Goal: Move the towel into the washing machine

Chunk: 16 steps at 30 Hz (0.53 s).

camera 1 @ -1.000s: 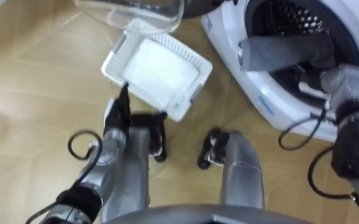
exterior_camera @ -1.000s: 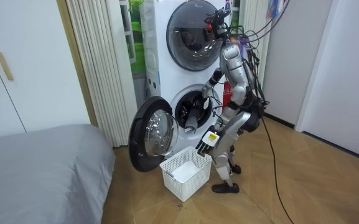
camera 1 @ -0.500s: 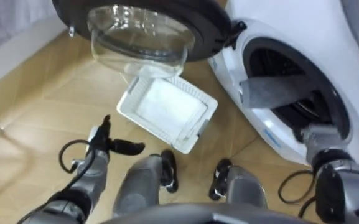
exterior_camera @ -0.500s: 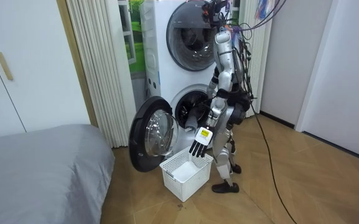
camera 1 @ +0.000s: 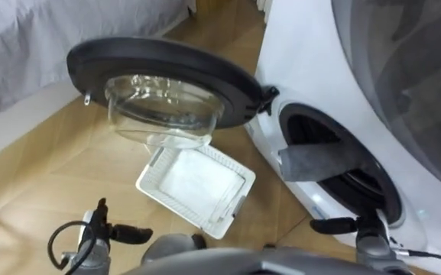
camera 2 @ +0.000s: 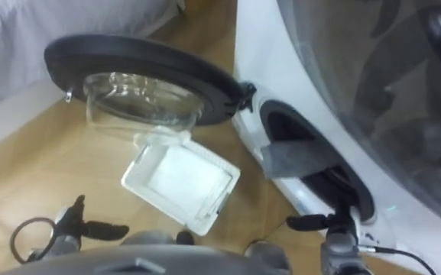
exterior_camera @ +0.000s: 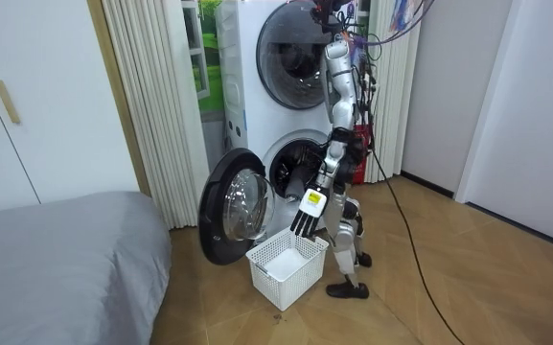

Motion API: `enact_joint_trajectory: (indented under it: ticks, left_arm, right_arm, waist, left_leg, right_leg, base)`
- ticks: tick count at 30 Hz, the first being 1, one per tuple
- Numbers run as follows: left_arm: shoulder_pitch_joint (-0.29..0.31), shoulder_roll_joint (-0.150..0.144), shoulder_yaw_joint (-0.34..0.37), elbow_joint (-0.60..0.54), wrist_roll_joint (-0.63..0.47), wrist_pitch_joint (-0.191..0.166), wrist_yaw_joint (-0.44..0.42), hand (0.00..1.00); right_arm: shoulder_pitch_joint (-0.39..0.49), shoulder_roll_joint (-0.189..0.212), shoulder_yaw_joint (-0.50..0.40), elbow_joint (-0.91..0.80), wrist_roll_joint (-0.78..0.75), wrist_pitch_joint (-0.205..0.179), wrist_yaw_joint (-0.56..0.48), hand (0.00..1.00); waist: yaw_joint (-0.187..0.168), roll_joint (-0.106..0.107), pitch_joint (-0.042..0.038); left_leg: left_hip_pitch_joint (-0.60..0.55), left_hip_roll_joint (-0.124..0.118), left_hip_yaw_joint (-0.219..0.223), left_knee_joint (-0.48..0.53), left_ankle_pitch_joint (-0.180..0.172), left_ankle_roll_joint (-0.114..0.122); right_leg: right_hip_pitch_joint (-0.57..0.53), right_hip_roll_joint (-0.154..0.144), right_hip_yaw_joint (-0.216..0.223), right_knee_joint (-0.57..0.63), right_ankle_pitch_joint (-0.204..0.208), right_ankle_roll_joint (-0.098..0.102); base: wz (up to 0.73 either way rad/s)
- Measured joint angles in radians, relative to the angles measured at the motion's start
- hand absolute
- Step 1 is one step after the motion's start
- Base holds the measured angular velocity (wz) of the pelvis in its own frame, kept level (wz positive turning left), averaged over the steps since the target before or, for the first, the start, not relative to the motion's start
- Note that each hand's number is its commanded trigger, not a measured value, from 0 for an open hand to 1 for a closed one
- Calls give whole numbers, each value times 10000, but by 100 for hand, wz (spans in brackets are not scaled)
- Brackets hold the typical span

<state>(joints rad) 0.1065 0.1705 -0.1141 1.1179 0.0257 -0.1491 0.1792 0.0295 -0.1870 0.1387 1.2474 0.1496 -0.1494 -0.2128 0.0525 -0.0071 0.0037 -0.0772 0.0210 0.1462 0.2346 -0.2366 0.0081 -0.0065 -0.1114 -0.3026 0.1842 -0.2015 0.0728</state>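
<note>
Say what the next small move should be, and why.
Probably reach the right hand to the towel and push its end into the washer. The towel lies over the opening's rim, part of it outside; the right hand is open, just below it. The door stands open.

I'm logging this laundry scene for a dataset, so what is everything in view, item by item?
washing machine: one, white, lower unit of the stack, between the curtains
door: one, dark rim with clear glass bowl, swung open over the basket
towel: one, grey, lying in the drum opening with one end sticking out
upper machine: one, white with dark round door, stacked on top
basket: one, white, on the floor below the door
bed: one, grey cover, room view's left
curtain: two, beige
wardrobe: one, white
floor: wooden
left hand: dark fingers straight, near the basket
right hand: fingers straight, below the opening
</note>
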Motion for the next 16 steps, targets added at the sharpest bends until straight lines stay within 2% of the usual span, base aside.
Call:
enact_joint_trajectory:
  ticks: [4, 6, 7, 8, 9, 10, 11, 12, 13, 14, 15, 16]
  left_arm:
    - [284, 4, 204, 7, 479, 223, -97, 0]
    - [457, 5, 240, 5, 498, 355, -112, 0]
    - [626, 5, 357, 6, 518, 418, -154, 0]
    - [794, 4, 435, 4, 568, 512, -162, 0]
    - [860, 4, 450, 2, 590, 590, -170, 0]
    - [930, 62, 612, -14, 734, 694, -192, 0]
    - [984, 129, 793, -18, 815, 748, -202, 0]
    - [1053, 145, 1228, 38, 1078, 946, -266, 0]
    - [1057, 110, 1500, 11, 1399, 1164, -435, 0]
    - [990, 44, 1490, -76, 1441, 1284, -580, 0]
    - [935, 20, 1463, -193, 1442, 1312, -647, 0]
    - [809, -35, 1429, -484, 1471, 1346, -686, 0]
  right_arm:
    - [408, 141, 13, -75, -175, 226, 406, 0]
    - [510, 196, 5, -77, -204, 358, 530, 0]
    - [615, 230, -23, -30, -186, 405, 599, 0]
    - [729, 235, -57, -29, -167, 416, 643, 0]
    - [786, 234, -91, -31, -147, 418, 639, 0]
    - [851, 279, -207, -36, -17, 418, 660, 0]
    - [826, 328, -205, -49, 26, 421, 702, 0]
    - [719, 355, -123, -60, 62, 423, 921, 0]
    - [711, 413, -109, -85, 117, 431, 1107, 0]
    - [727, 427, -158, 73, 221, 518, 1251, 0]
    - [726, 421, -231, 138, 324, 573, 1305, 0]
    - [722, 398, -509, 431, 350, 659, 1425, 0]
  waist:
    - [57, -42, -5]
    - [58, -43, -6]
    - [64, -40, 2]
    - [61, 6, 13]
    - [49, 71, 39]
    - [60, 187, 120]
    - [87, 142, 100]
    - [1, 39, 74]
    - [-338, 22, 70]
    - [-531, -91, 112]
    - [-605, -115, 126]
    - [-586, -188, 110]
  left_leg:
    - [740, 38, -67, -421, 31, -51]
    - [1006, 38, -430, -538, 34, -52]
    - [1268, 38, -813, -660, 34, -52]
    - [1564, 97, -1272, -789, 34, -52]
    - [1762, 201, -1544, -849, 42, -52]
    - [2015, 540, -2325, -878, 44, -60]
    - [2032, 604, -2545, -854, 41, -69]
    - [1893, 704, -2538, -736, -69, -343]
    - [1752, 728, -2123, -581, -152, -633]
    - [1518, 634, -1508, -581, -229, -633]
    - [1265, 434, -1356, -751, -202, -568]
    - [835, -19, -1275, -1276, 242, -229]
  right_leg:
    - [511, 112, 17, -166, 0, 0]
    - [663, 143, 59, -145, 0, -1]
    - [833, 172, 64, -125, 0, -1]
    - [956, 223, -22, 155, -3, -5]
    - [864, 265, -44, 537, -18, -32]
    - [530, 630, 423, 761, -302, -529]
    - [417, 877, 854, 26, -222, -781]
    - [386, 1127, 967, -812, 579, -841]
    - [523, 1154, 919, -773, 659, -903]
    - [644, 1025, 1601, -779, 658, -902]
    - [699, 900, 2063, -800, 656, -898]
    - [708, 625, 2496, -784, 569, -756]
  base:
    - [-7]
    - [-17]
    - [-19]
    - [-20]
    - [-25]
    - [-33]
    - [-36]
    - [10]
    - [59]
    - [93]
    - [109]
    - [74]
